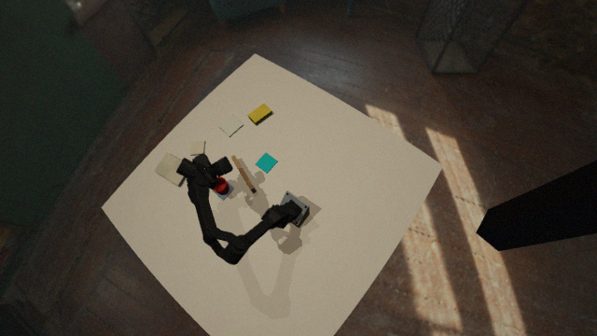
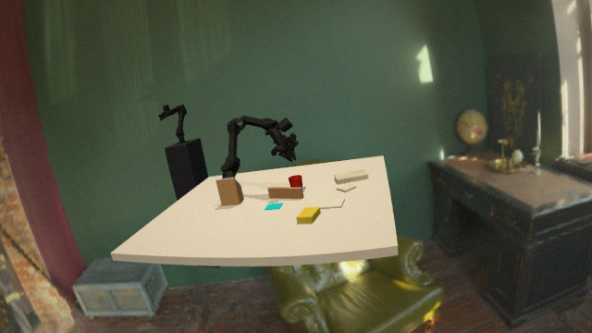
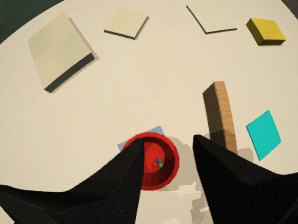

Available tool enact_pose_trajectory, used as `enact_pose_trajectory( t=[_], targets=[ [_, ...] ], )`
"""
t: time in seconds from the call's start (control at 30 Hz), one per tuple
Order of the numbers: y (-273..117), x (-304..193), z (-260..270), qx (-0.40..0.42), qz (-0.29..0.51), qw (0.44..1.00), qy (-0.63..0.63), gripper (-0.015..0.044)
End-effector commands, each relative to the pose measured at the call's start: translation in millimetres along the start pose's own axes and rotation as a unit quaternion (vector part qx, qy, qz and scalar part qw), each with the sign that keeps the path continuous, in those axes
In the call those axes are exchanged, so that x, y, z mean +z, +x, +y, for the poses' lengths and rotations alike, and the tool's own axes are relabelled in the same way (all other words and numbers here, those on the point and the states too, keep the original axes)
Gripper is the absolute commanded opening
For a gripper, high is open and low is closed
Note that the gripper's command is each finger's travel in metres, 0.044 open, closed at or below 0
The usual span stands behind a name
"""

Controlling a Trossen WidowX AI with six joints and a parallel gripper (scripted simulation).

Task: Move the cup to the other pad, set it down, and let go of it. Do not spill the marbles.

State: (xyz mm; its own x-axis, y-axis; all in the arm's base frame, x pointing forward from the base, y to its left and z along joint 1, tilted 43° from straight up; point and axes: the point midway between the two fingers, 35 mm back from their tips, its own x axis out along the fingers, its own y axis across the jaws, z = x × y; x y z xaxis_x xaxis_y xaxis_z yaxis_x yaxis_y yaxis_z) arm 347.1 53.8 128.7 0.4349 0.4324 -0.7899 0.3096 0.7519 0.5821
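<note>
A: What do we see first, starting at the left in the wrist view?

B: We see a big cream block (image 3: 59,50) lying on the white table (image 3: 100,110). Next to it, on the right, is a flat cream tile (image 3: 127,23).

A: And then the red cup (image 3: 152,171)?

B: Yes. The red cup stands up straight on a little blue pad (image 3: 154,132). Only a corner of that pad peeks out behind the cup. We can see the marbles (image 3: 158,160) down inside, a blue one and a green one.

A: Where is the gripper (image 3: 169,145)?

B: It hangs over the cup and points down at it. In the side view we see the gripper (image 2: 288,150) up in the air, well above the cup (image 2: 295,180), not touching it.

A: What are its fingers doing?

B: They are spread part of the way, not wide. There is nothing between them. We see the cup through the gap, far below.

A: What comes after the cup?

B: A wooden stick (image 3: 221,112) lies just to the right of the cup. Past the stick is the teal pad (image 3: 264,133), flat on the table. So the stick is between the cup and the teal pad.

A: And up at the far side?

B: We see a thin pale sheet (image 3: 212,19), and right of it a yellow block (image 3: 266,30).
</note>
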Motion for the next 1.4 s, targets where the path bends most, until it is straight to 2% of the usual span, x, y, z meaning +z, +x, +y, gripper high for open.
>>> enact_pose_trajectory(
  t=[0.0,0.1,0.67,1.37],
  targets=[
    [38,-45,-15,-0.047,0.229,0.939,0.254,0.0148],
    [43,-54,-15,-0.064,0.274,0.906,0.315,0.0148],
    [43,-55,-11,-0.064,0.274,0.906,0.315,0.0148],
    [72,-71,-9,-0.064,0.274,0.906,0.315,0.0148]
  ],
)
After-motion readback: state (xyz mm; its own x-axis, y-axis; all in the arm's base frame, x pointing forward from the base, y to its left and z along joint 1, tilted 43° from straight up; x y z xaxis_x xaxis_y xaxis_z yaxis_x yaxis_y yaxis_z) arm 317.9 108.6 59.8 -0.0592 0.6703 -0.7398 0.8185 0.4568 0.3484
